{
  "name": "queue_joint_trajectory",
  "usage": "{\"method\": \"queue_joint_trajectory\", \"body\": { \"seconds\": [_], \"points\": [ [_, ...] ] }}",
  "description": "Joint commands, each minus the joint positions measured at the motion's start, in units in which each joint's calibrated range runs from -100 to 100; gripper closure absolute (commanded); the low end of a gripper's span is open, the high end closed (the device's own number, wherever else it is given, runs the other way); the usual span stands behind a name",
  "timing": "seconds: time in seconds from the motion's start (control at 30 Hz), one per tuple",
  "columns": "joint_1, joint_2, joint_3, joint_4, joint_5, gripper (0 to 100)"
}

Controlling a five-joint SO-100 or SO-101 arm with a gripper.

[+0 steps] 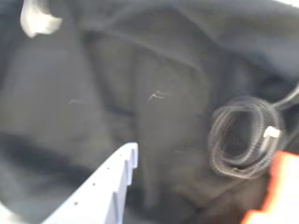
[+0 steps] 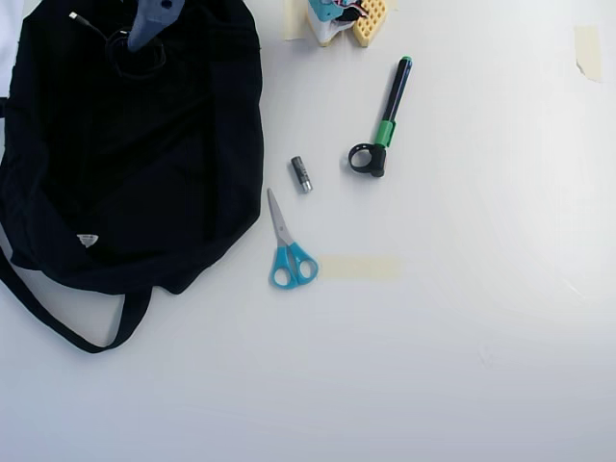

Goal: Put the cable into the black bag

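Cable (image 1: 243, 140) lies coiled on the bag (image 1: 117, 79) fabric, at right in the wrist view, just beside the orange finger (image 1: 280, 191); the pale finger (image 1: 107, 186) stands well left; gripper (image 1: 196, 186) spread, holding nothing; I judge the cable released onto the bag (image 2: 144, 144).
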Motion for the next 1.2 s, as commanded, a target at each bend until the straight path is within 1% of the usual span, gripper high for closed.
{"method": "queue_joint_trajectory", "body": {
  "seconds": [0.0,0.03,0.07,0.1,0.13,0.17,0.2,0.3,0.43,0.47,0.6,0.67,0.8,0.97,1.07,1.17],
  "points": [
    [-11.9,-6.4,-1.9,1.0,-2.4,83],
    [-18.8,-7.3,-1.9,1.0,-2.5,91],
    [-25.8,-7.5,-2.0,1.0,-3.9,97],
    [-31.6,-8.4,-2.3,2.7,-7.3,98],
    [-35.0,-10.5,-2.2,3.8,-10.6,98],
    [-41.1,-12.4,-1.9,5.7,-11.4,98],
    [-47.2,-15.0,-2.0,10.1,-11.2,98],
    [-53.5,-17.9,-0.2,14.3,-11.1,98],
    [-60.8,-23.5,6.1,14.4,-10.9,98],
    [-62.1,-25.3,8.6,14.3,-9.8,98],
    [-62.7,-32.7,20.3,11.8,-0.3,98],
    [-62.6,-36.8,26.8,10.1,2.2,98],
    [-62.6,-46.8,42.5,5.6,3.2,98],
    [-62.4,-60.6,59.7,4.0,3.2,98],
    [-58.6,-67.6,68.0,4.1,3.2,98],
    [-53.5,-70.9,74.0,4.1,3.2,98]
  ]
}}
